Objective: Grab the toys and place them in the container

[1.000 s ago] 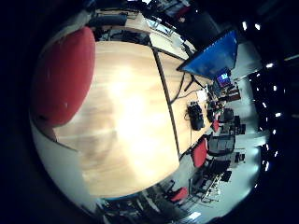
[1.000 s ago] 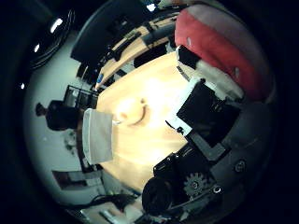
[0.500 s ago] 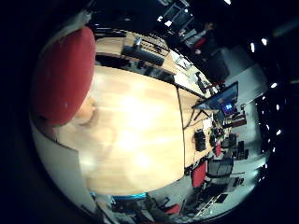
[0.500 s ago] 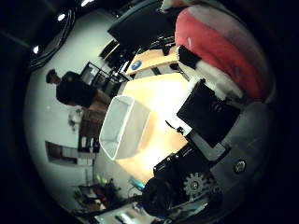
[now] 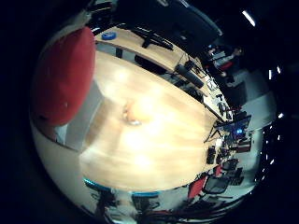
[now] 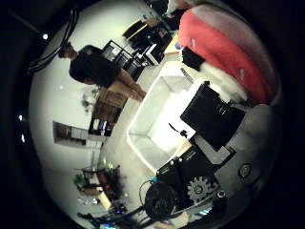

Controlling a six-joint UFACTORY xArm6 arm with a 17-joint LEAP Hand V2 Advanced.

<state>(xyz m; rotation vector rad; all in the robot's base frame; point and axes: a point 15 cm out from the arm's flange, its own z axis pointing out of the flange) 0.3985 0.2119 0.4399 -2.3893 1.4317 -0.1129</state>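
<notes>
A red plush toy (image 6: 224,52) with a white trim lies tight against my palm, and my right hand (image 6: 214,129) is curled round it. The same toy fills one edge of the little finger side view (image 5: 63,77). Just beyond my fingers a white, open container (image 6: 138,143) stands close below the palm; nothing shows inside it. Part of its pale wall (image 5: 79,126) shows beside the red toy. A small tan toy (image 5: 133,114) lies on the wooden table (image 5: 163,140), a short way from the container.
A second long table (image 5: 154,42) with dark equipment and a blue roll (image 5: 108,35) stands behind the wooden one. Red chairs (image 5: 198,186) and a lit screen (image 5: 236,130) stand past the table's far end. Shelves (image 6: 102,124) line the wall beyond the container.
The views have swung with the hand across the table. The container has grown from a small shape to a large one under the palm. The red toy has stayed in my hand.
</notes>
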